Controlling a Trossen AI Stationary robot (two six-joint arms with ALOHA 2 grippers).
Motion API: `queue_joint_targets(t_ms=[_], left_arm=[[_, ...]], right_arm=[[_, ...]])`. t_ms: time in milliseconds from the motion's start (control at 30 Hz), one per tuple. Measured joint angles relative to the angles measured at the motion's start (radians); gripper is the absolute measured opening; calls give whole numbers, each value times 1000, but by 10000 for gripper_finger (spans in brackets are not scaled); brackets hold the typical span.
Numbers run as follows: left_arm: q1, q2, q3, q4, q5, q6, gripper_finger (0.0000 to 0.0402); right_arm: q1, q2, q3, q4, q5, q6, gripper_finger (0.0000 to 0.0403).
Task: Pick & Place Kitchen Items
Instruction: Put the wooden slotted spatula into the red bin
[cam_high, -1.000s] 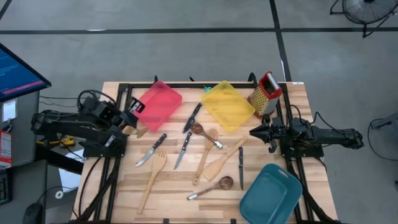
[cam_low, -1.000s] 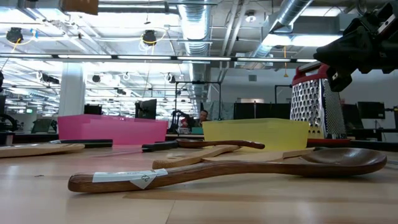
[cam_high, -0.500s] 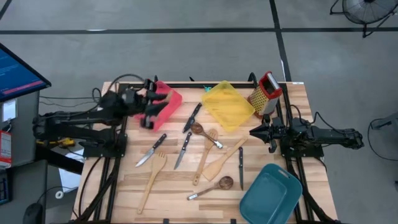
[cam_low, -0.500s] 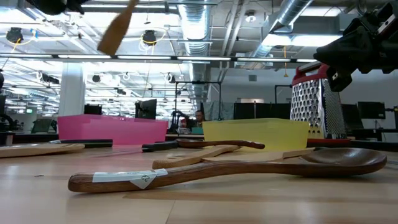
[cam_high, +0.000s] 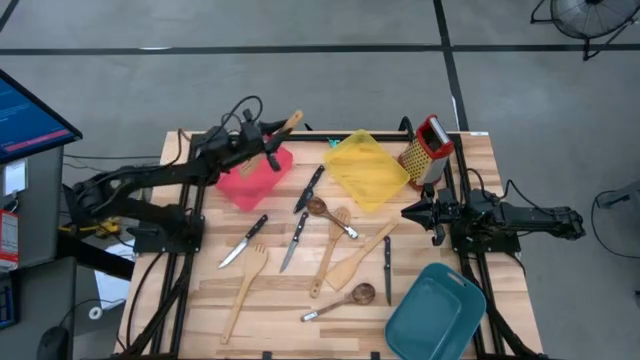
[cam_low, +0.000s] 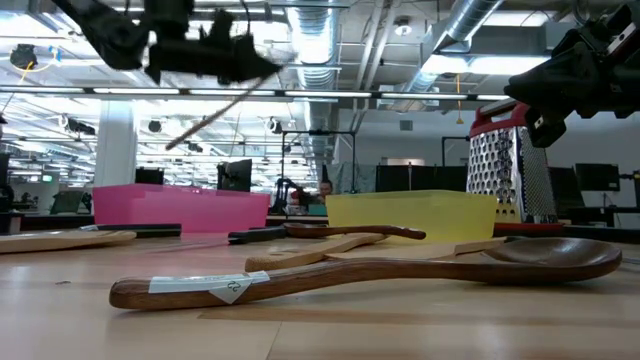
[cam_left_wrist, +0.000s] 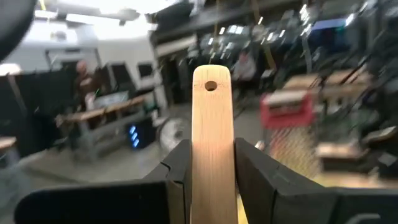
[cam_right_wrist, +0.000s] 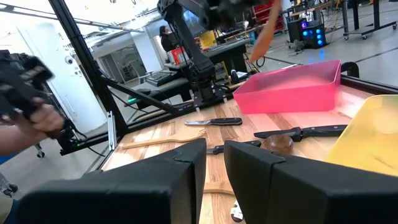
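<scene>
1. We see the left gripper raised above the flat pink-red plastic tray, its fingers clamped on a pale wooden spatula whose handle has a small hole near its end.
2. We find the right gripper waiting near the steel box grater with a red top, its jaws narrow with nothing between them.
3. The remaining wooden utensils, dark spoons and black-handled knives lie scattered on the slatted wooden table, between the pink-red tray, the yellow tray and the teal tray.
</scene>
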Motion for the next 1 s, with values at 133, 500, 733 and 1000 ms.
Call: queue_joint_targets(t_ms=[133, 500, 733, 1000], left_arm=[[76, 93, 0, -2, -27, -6, 74], [217, 255, 0, -4, -22, -107, 74], [237, 279, -40, 15, 30, -117, 74], [246, 277, -128, 147, 27, -117, 74]], right_arm=[[0, 0, 0, 0, 0, 0, 72], [0, 0, 0, 0, 0, 0, 72], [0, 0, 0, 0, 0, 0, 72], [0, 0, 0, 0, 0, 0, 72]])
